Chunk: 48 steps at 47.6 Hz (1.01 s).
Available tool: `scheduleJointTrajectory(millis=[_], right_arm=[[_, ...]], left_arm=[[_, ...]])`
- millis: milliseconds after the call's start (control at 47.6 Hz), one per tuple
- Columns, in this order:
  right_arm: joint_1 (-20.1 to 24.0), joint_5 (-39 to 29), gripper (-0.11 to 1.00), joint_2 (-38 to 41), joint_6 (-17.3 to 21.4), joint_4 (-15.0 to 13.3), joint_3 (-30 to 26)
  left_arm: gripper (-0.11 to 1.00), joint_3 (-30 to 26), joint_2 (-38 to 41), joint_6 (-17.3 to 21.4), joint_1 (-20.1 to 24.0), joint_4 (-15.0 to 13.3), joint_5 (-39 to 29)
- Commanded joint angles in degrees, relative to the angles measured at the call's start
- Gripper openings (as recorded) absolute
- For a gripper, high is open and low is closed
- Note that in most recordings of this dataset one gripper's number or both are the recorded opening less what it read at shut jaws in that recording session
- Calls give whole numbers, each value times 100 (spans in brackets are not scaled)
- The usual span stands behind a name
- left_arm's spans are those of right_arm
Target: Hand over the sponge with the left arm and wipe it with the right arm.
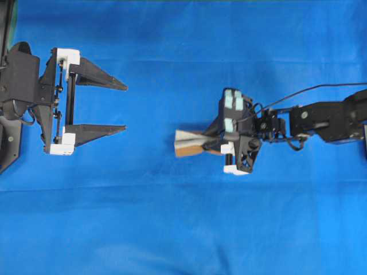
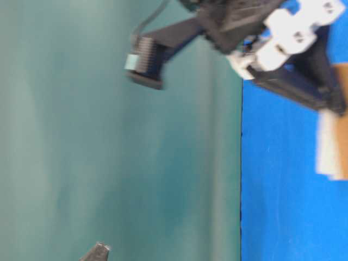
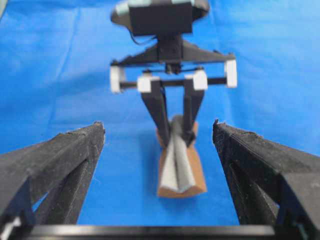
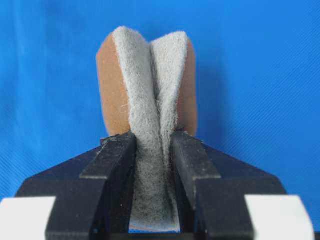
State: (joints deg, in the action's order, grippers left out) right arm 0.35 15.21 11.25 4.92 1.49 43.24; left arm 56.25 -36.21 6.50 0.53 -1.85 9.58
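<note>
While the sponge is pinched and folded, the two arms face each other over the blue cloth; places below are given relative to the sponge.

Right gripper [image 4: 152,150]: clenched on the sponge [image 4: 150,100]; the two black fingers [image 4: 112,155] press in from either side, so the grey scouring face creases into a V between them.
Sponge: held in the right gripper at about the middle of the overhead view; tan-orange foam bulges outward on both sides, and its free end points toward the left arm.
Sponge vs cloth: low over the blue cloth [image 1: 172,229]; contact cannot be told.
Right arm [image 1: 327,120]: stretches away behind the sponge; pale blue-green patches show on the gripper body.
Left gripper [image 1: 123,106]: released, fingers spread wide, nothing between them; well apart from the sponge, tips pointing toward it.
Left arm [image 1: 23,86]: farthest from the sponge, at the left edge of the overhead view.
</note>
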Motion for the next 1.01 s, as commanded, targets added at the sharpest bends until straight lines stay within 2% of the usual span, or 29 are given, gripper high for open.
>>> scheduleJointTrajectory(millis=[0, 252, 441, 651, 988], right_arm=[[53, 105, 30, 79, 9, 18, -123], [44, 88, 27, 246, 0, 18, -193], [-483, 53, 27, 167, -105, -35, -70], [-1143, 62, 27, 79, -308, -316, 0], [-1740, 79, 27, 70, -677, -448, -88]], left_arm=[[87, -44, -35, 0, -9, 9, 26], [86, -18, -35, 0, -9, 9, 26], [86, -18, -35, 9, -9, 9, 35], [86, -18, -26, 9, -9, 9, 35], [86, -26, 0, -9, -9, 9, 35]])
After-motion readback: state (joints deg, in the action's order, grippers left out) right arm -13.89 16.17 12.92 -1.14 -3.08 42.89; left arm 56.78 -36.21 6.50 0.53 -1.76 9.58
